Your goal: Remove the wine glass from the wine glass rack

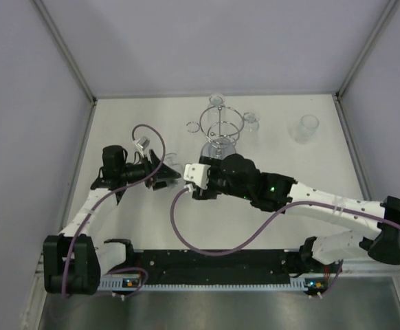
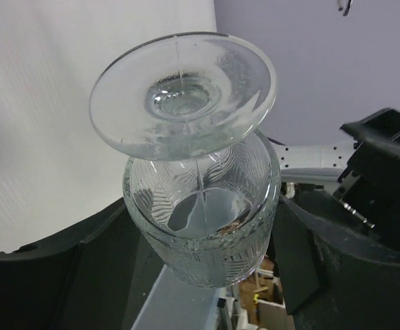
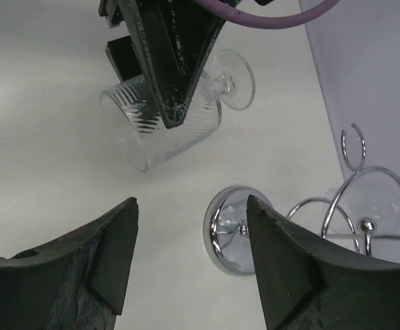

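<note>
Overall: a white counter (image 1: 310,172) closed in by plain lavender-grey walls (image 1: 214,41) on the left, far and right sides, with pale metal strips running up the two far corners
Surface: matte and evenly lit, with soft shadows under the arms; a dark toothed rail runs along the near edge between the two arm bases
Wine glass rack (image 1: 219,130): upright near the middle of the far edge, with its round mirrored base flat on the counter and its wire rings and looped arms spread above; small clear glasses hang around it
Wine glass (image 2: 200,227): off the rack, to its left and apart from it, tipped well over on its side with its foot towards the far right corner; the ribbed bowl is clear of the counter
Left fingers (image 2: 303,268): clamped on either side of the wine glass bowl
Right fingers (image 3: 265,234): apart with nothing between them, hanging over bare counter just near of the rack's base, pointing towards the held glass
Tumbler (image 1: 304,128): clear, standing alone near the far right corner, well apart from the rack
Cables (image 1: 214,251): purple, one looping above the left arm, another sagging from the right arm towards the near edge
</note>
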